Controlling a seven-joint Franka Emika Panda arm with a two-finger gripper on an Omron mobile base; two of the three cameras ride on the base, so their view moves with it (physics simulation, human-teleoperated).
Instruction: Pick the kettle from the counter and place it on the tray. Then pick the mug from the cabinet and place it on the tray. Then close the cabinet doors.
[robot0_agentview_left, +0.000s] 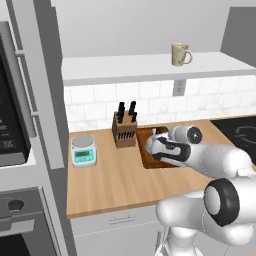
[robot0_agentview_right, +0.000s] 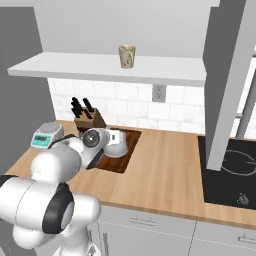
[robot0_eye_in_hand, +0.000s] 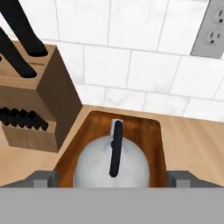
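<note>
Kettle (robot0_agentview_left: 159, 134) sitting on tray (robot0_agentview_left: 148, 159) just right of one knife block (robot0_agentview_left: 124, 131), mostly hidden behind gripper (robot0_agentview_left: 161, 145); one mug (robot0_agentview_left: 180, 54) waiting above on cabinet (robot0_agentview_left: 150, 66) shelf. Right base view: sitting on tray, one scale (robot0_agentview_right: 46, 135) left of block. Hand view: fingers (robot0_eye_in_hand: 43, 178) standing wide, straddling kettle, gripping nothing.

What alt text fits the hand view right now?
Looking down past the open gripper, the silver kettle with its black arched handle sits on the dark wooden tray, one finger on each side and neither touching it. A knife block stands just left of the tray on the counter, with white wall tile and an outlet behind.
</note>
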